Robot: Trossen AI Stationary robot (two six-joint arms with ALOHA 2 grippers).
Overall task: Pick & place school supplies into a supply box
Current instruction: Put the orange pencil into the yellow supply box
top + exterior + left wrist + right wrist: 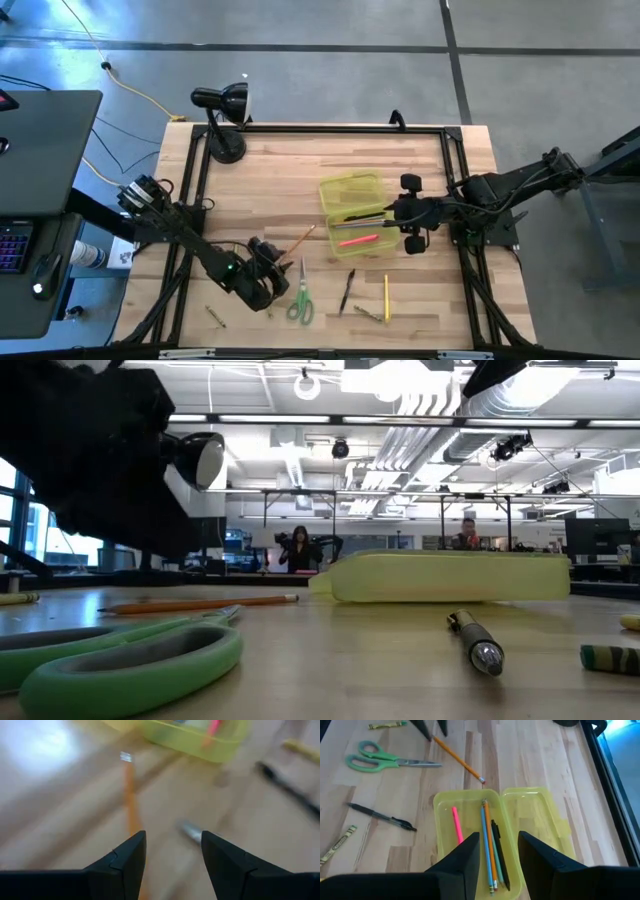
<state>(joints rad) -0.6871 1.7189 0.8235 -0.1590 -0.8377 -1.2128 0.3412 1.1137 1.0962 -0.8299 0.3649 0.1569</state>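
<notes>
The left gripper (172,850), fingers spread, is poised over the orange pencil (302,240); the right gripper (497,852), also spread, is held above the supply box (530,815) at 3 o'clock.

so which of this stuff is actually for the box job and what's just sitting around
Part of the job:
supply box, lid open, pens and pencils already inside
orange pencil
green scissors
black pen
yellow pencil
crayons
left gripper, open by the orange pencil
right gripper, open above the box

Just lying about:
black desk lamp

Open yellow-green supply box (470,807) holds pencils (488,845); scissors (380,761) outside.
</notes>
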